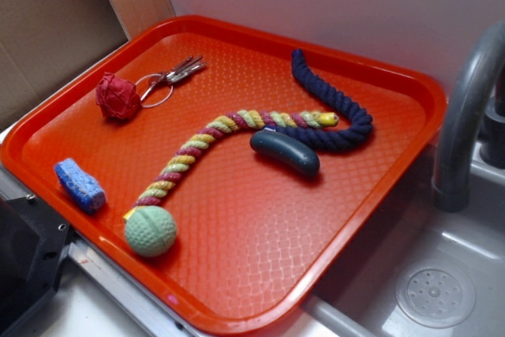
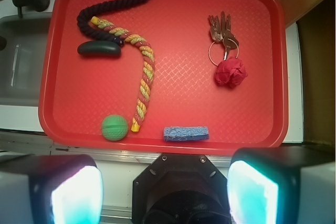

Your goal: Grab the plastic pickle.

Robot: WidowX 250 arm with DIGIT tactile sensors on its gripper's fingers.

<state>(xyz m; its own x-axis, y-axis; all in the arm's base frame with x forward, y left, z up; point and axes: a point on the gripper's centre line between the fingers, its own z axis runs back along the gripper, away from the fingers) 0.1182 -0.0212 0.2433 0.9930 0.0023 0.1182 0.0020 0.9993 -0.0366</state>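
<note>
Lying smooth, curved: plastic pickle (image 1: 285, 152) beside twisted rope (image 1: 331, 100).

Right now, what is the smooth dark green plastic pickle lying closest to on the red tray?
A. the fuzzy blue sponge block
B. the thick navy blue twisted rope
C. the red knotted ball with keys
B: the smooth dark green plastic pickle lies right beside the thick navy blue twisted rope, far from the sponge and the red ball.

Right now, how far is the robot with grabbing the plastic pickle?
Nothing looks done yet. The plastic pickle lies untouched on the red tray, beside the navy rope. In hand: the gripper hangs outside the tray's near edge, fingers wide apart and empty. Left: travel over the pickle, descend, close, lift.
</note>
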